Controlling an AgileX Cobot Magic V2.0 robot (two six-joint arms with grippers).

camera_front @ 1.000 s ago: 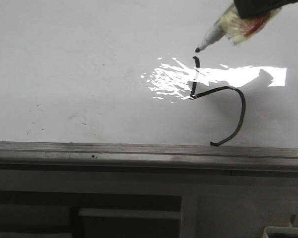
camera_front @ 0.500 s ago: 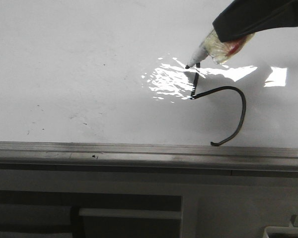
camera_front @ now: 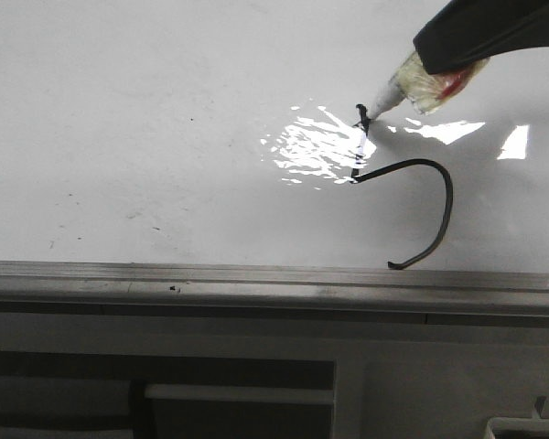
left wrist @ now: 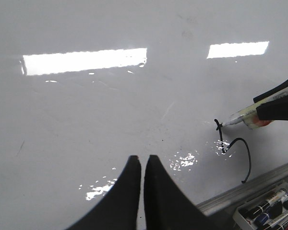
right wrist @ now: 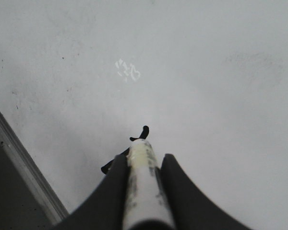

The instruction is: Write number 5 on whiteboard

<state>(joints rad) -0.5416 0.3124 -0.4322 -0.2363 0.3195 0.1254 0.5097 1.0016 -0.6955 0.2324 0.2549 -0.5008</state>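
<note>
So the 5 (camera_front: 419, 206) is only partly there: a short stem and a big open belly in thin black line, sitting on the whiteboard (camera_front: 146, 119) at about 3 o'clock in the front view, with the belly's tail ending just above the grey rail (camera_front: 256, 279). No top bar drawn, just a tiny dark hook at the top of the stem. Bright glare runs across the stem, so part of that line washes out.

The marker (camera_front: 398, 91) comes in from 2 o'clock, tilted, tip touching the board right at the top of the stem. Its barrel is wrapped in yellowish tape with a red patch. The right pincer (right wrist: 144, 165) is clenched on the marker, one black finger on each side of the barrel.

The left pincer (left wrist: 141, 165) hangs over bare board well apart from the 5, fingers pressed together with nothing between them. In its view there's a tray (left wrist: 240, 218) of spare markers (left wrist: 266, 206) past the rail at 5 o'clock. A few dark specks dot the board at 8 o'clock in the front view.
</note>
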